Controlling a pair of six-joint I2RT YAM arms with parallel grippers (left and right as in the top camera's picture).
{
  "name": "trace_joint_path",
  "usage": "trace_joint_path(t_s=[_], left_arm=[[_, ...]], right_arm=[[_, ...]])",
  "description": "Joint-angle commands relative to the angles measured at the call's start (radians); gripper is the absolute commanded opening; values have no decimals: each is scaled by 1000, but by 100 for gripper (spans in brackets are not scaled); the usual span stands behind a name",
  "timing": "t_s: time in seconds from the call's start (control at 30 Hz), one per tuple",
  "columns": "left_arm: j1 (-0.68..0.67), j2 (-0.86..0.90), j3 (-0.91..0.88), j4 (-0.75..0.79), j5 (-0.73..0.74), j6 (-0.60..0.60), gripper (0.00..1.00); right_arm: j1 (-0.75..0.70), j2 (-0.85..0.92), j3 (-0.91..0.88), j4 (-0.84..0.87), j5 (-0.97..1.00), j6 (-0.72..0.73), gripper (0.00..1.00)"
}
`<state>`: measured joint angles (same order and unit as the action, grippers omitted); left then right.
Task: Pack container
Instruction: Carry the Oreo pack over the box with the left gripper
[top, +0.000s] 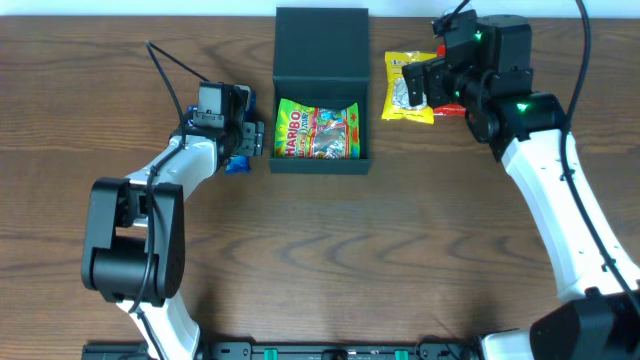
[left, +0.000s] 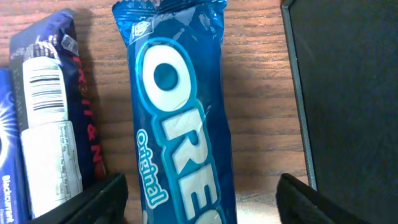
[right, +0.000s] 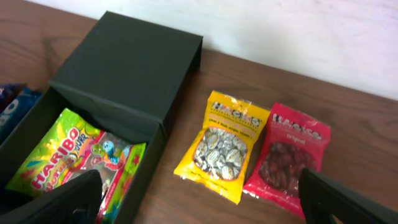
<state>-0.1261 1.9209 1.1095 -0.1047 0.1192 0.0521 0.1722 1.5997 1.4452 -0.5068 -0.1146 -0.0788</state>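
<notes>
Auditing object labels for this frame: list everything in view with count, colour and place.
container: 1, dark teal-black, far centre of table, lid open
Haribo bag: 1, green and yellow, inside container
yellow packet: 1, yellow, on table right of container
red packet: 1, red, beside yellow packet, farther from container
Oreo pack: 1, blue, on table left of container
dark packet: 1, dark blue with white label, beside Oreo pack, away from container
blue packet: 1, blue, only an edge shows, beyond dark packet
table: 1, brown wood
left claw: 1, black, open, straddling Oreo pack
right claw: 1, black, open, by yellow and red packets
</notes>
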Motion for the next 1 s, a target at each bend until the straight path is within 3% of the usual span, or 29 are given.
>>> trace_joint_path(t_s=[0.0, 0.77, 0.97], left_arm=[[3, 31, 19, 1, -18, 11, 71], [2, -41, 59, -4, -19, -61, 18], [0, -100, 113, -32, -19, -60, 14]], right_arm=[[-15, 6, 8, -11, 6, 12, 99], [-40, 6, 8, -10, 149, 83, 99], [-50, 6, 8, -9, 150, 83, 99]])
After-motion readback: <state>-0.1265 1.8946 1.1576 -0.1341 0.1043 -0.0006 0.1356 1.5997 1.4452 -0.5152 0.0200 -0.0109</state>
